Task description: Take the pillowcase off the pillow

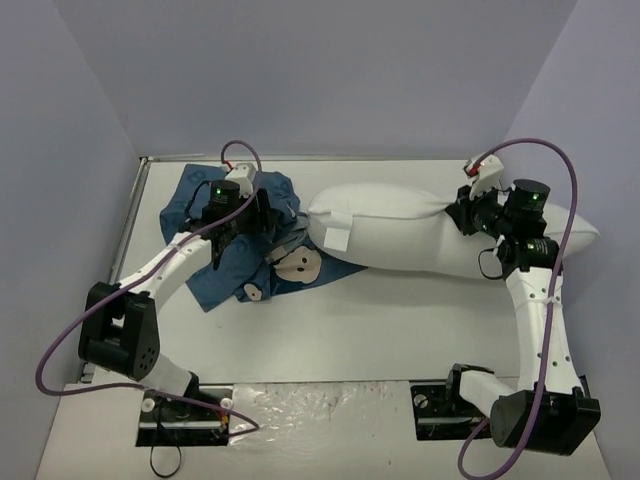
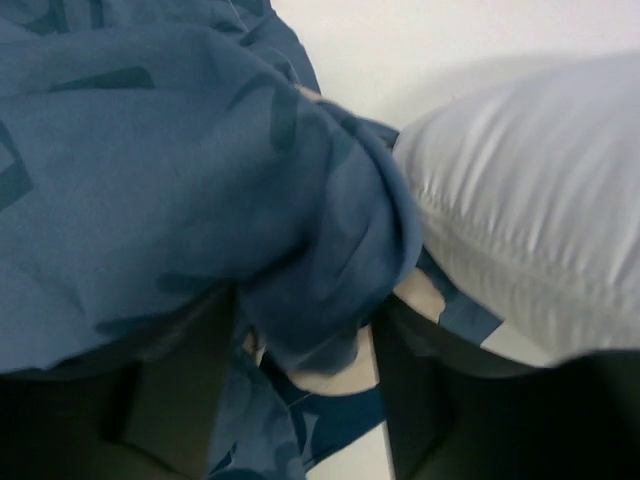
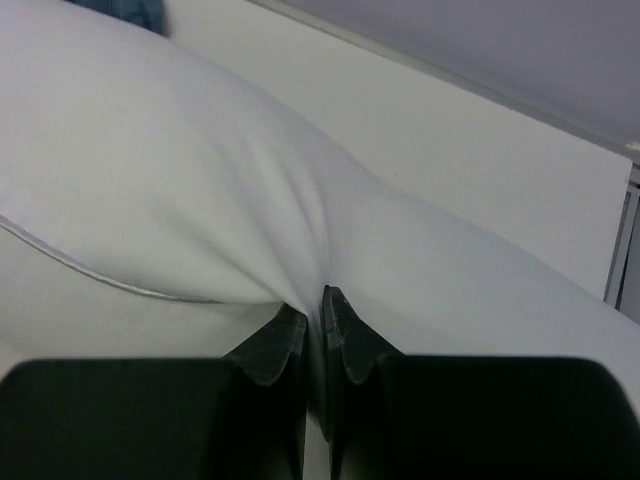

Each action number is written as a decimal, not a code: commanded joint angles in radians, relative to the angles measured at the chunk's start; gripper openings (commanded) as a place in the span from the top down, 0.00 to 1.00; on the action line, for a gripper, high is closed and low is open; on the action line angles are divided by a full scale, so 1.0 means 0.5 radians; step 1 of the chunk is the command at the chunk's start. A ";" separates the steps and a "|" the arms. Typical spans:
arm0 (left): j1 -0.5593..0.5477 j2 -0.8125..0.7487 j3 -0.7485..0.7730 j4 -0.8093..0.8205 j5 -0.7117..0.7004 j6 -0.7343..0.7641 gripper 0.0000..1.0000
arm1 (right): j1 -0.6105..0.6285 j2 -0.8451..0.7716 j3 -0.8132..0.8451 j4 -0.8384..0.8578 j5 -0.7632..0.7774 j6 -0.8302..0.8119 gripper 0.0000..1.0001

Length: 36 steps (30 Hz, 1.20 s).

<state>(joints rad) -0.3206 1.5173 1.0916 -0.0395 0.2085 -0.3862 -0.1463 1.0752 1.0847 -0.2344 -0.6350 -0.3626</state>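
Observation:
The dark-blue pillowcase [image 1: 225, 275] lies crumpled at the left of the table, off the pillow, with pale mouse-face prints showing at its right edge. The plump white pillow [image 1: 400, 235] stretches across the right half, a small tag [image 1: 336, 237] at its left end. My left gripper [image 1: 262, 218] hovers over the pillowcase; in the left wrist view its jaws [image 2: 305, 320] stand apart with a loose fold of pillowcase [image 2: 150, 180] between them, the pillow [image 2: 530, 200] just to the right. My right gripper [image 1: 460, 213] [image 3: 313, 305] is shut on a pinched fold of the pillow [image 3: 200, 180].
A metal rail [image 1: 130, 220] runs along the table's left edge, and grey walls close in on three sides. Purple cables [image 1: 560, 200] loop above both arms. The arm bases [image 1: 190, 400] sit at the near edge.

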 commanded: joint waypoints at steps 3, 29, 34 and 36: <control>-0.003 -0.454 -0.002 -0.123 -0.049 -0.019 0.21 | 0.078 0.015 0.288 0.335 -0.009 0.321 0.88; -0.015 -1.792 -0.355 -0.795 0.022 -0.188 0.06 | -0.072 -0.003 0.598 -0.412 0.221 0.566 0.00; -0.015 -1.823 -0.364 -0.817 0.025 -0.200 0.06 | -0.079 -0.024 0.616 -0.427 0.561 0.645 0.00; -0.015 -1.835 -0.355 -0.832 0.019 -0.206 0.06 | -0.091 -0.046 0.632 -0.476 0.650 0.560 0.00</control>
<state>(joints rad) -0.3218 0.6117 0.8970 -0.4492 0.2077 -0.4747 -0.1787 1.0737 1.3693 -0.4496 -0.4030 -0.0715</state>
